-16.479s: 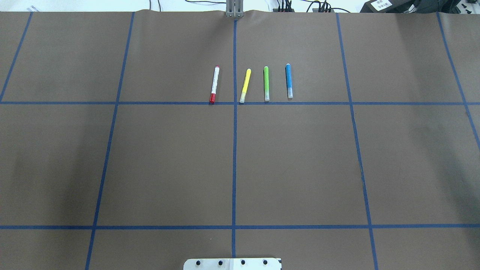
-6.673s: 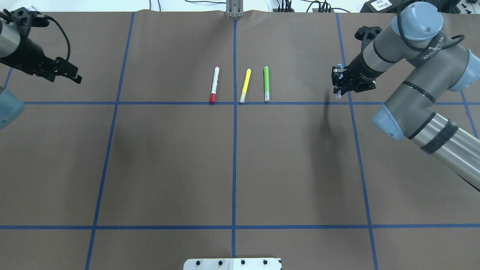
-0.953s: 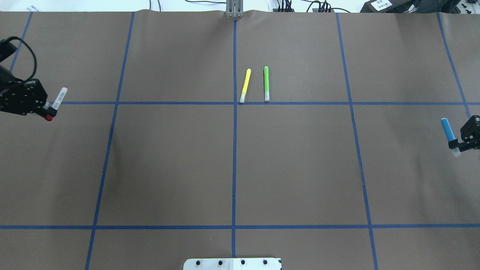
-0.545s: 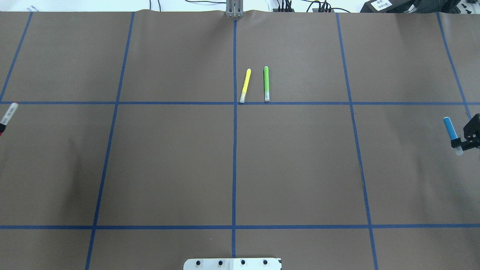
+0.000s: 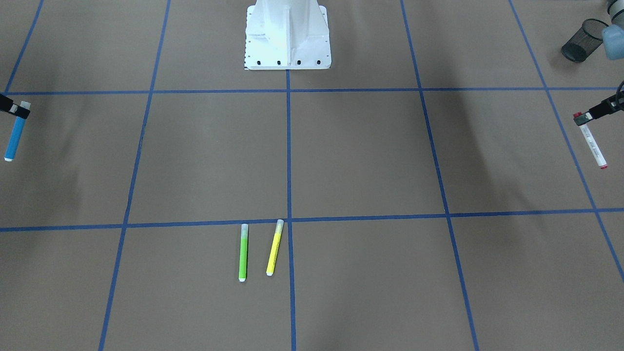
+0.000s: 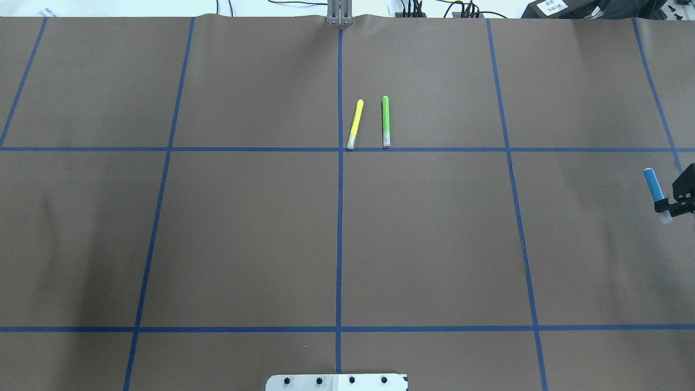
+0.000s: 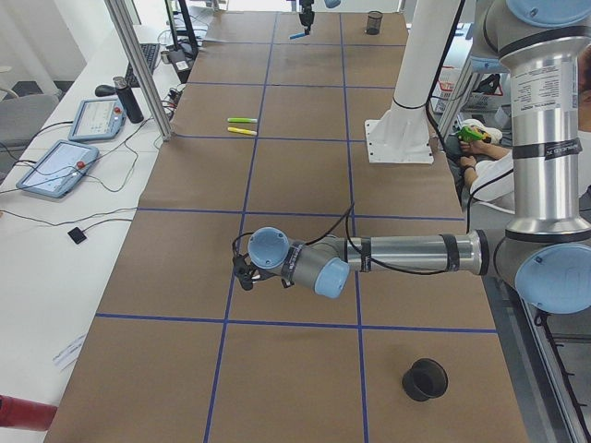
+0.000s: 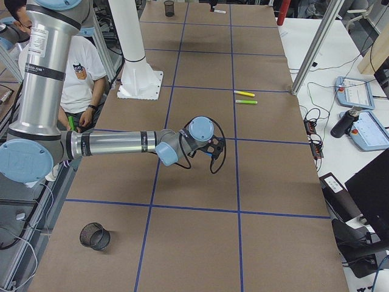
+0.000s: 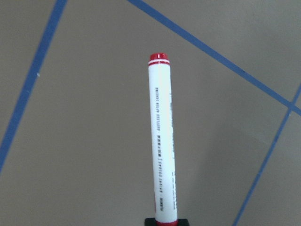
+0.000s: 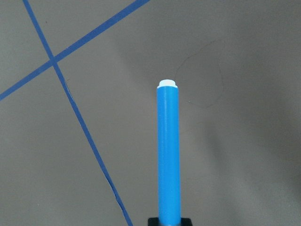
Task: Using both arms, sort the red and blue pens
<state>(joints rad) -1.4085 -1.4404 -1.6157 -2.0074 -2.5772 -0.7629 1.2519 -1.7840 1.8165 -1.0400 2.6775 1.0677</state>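
The red pen (image 5: 591, 142), white-barrelled with a red cap, hangs over the table at the robot's left end. My left gripper (image 5: 597, 113) is shut on its capped end, and the left wrist view shows the barrel (image 9: 162, 141) sticking out ahead. The blue pen (image 6: 654, 191) hangs at the far right edge of the overhead view, with my right gripper (image 6: 673, 203) shut on it near the translucent cap. The right wrist view shows its blue barrel (image 10: 168, 155) pointing away. The overhead view does not show the left gripper or the red pen.
A yellow marker (image 6: 355, 124) and a green marker (image 6: 385, 120) lie side by side near the middle grid line. A black mesh cup (image 5: 580, 46) stands near the robot's left end, another cup (image 8: 95, 236) at the right end. The white pedestal (image 5: 286, 34) stands mid-table.
The left gripper has carried the red pen leftward, out of the overhead view. The right gripper with the blue pen has barely moved.
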